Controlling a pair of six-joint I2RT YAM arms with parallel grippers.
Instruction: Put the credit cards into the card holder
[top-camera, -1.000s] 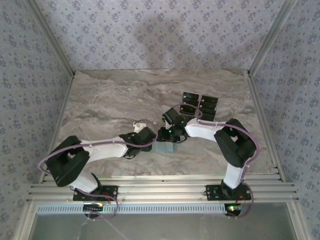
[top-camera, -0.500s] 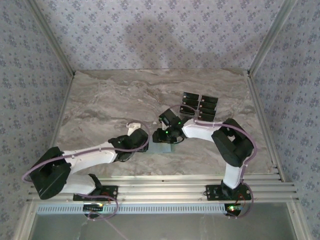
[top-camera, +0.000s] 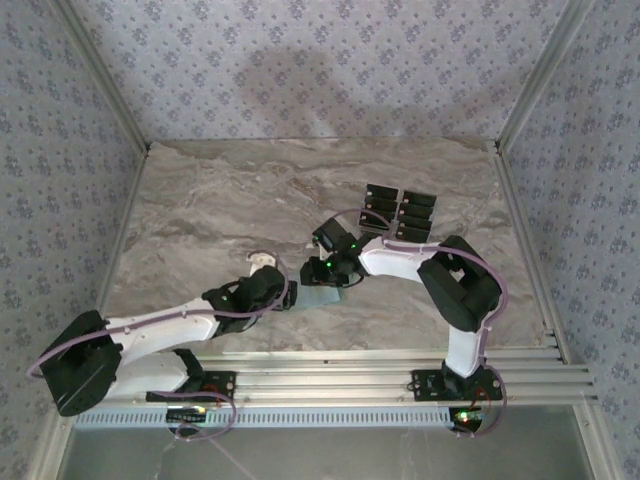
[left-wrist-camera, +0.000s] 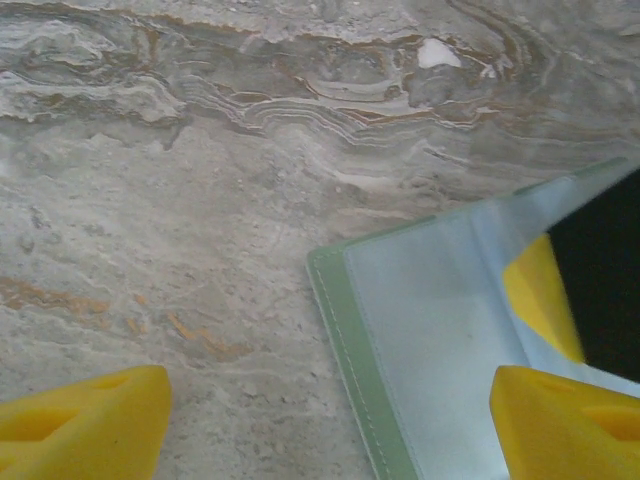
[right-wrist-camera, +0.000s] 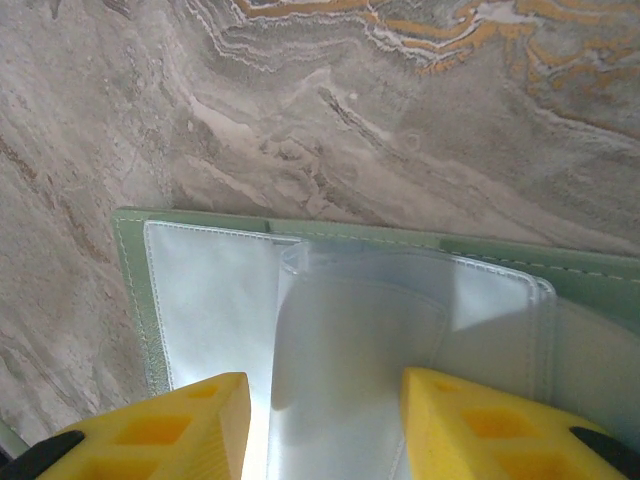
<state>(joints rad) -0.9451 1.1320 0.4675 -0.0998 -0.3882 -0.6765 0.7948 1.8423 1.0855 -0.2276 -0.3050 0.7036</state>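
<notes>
The card holder (top-camera: 324, 297) lies open near the table's middle front, pale green with clear sleeves (right-wrist-camera: 200, 290). My right gripper (top-camera: 322, 279) hangs right over it, jaws partly apart. A clear sleeve (right-wrist-camera: 350, 340) bows up between the yellow fingers (right-wrist-camera: 480, 420), against the right one and with a slim gap to the left one. My left gripper (top-camera: 293, 298) sits at the holder's left edge (left-wrist-camera: 352, 350), open wide, one finger (left-wrist-camera: 85, 420) over bare table and the other over the sleeve. The credit cards (top-camera: 400, 213), black, lie in rows behind the right arm.
The marble table (top-camera: 200, 220) has patterned walls on three sides. Metal rails (top-camera: 320, 372) run along its near edge by the arm bases. The right arm's elbow (top-camera: 460, 285) stands between the cards and the front edge.
The left arm has drawn back to the left, its gripper rising a little at the holder's left edge. The right gripper and the holder have shifted slightly left.
</notes>
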